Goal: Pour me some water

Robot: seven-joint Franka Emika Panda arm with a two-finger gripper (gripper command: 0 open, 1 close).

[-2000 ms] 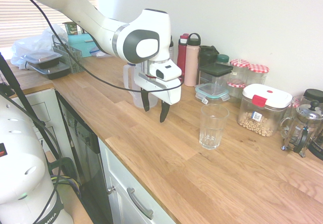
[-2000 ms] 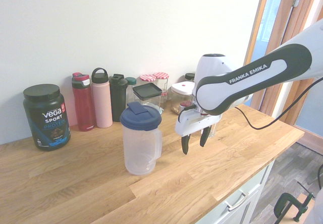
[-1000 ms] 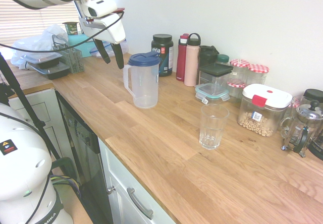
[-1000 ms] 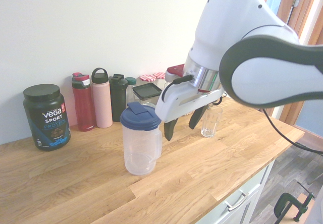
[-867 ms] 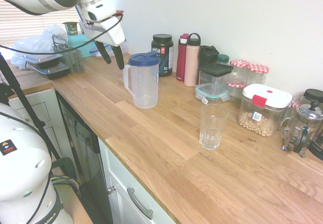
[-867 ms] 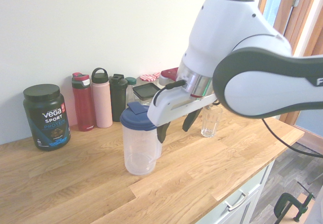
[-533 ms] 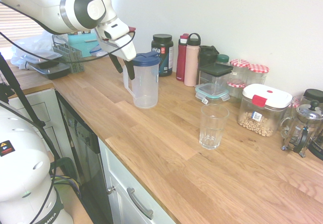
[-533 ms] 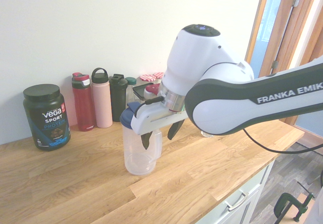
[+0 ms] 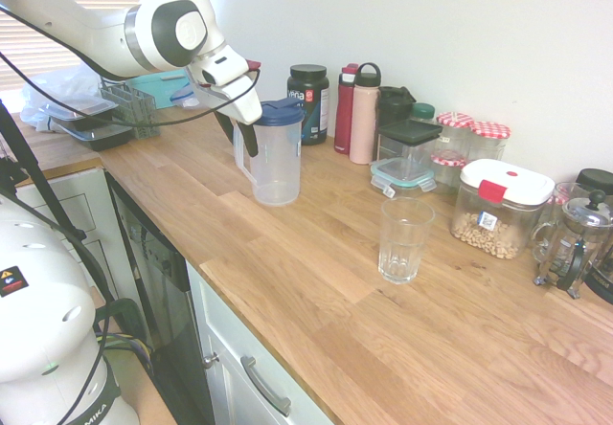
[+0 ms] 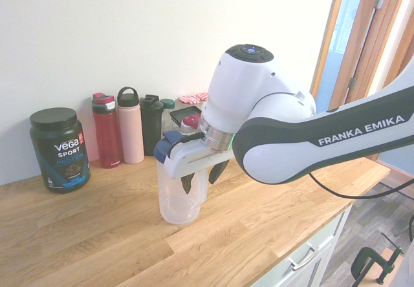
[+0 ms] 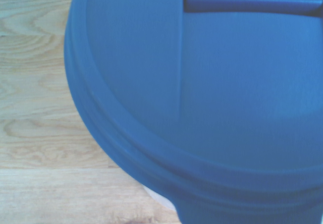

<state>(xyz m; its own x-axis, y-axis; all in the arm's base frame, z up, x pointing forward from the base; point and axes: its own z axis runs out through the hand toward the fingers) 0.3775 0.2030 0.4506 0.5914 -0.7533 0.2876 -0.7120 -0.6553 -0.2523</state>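
Note:
A clear plastic pitcher [image 9: 276,168] with a blue lid [image 9: 278,111] stands on the wooden counter [image 9: 316,281]; whether it holds water I cannot tell. My gripper [image 9: 242,138] is at the pitcher's handle [image 9: 239,160]. In the second exterior view the pitcher [image 10: 173,200] shows both dark fingers [image 10: 187,183] apart, one on each side of the handle, so the gripper [image 10: 200,178] is open. The wrist view is filled by the blue lid [image 11: 202,108]. An empty drinking glass [image 9: 402,240] stands apart toward the counter's front; the arm hides it in the second exterior view.
Along the wall stand a protein tub [image 9: 307,102], red and pink bottles [image 9: 363,114], jars, a lidded container of chickpeas [image 9: 497,207] and a French press [image 9: 578,238]. Food boxes [image 9: 91,122] sit behind the arm. The counter's edge [image 9: 239,320] runs along the front.
The gripper rose and moved across to the pitcher's handle. Its fingers now straddle the handle and stand a little closer together. Pitcher and glass have not moved.

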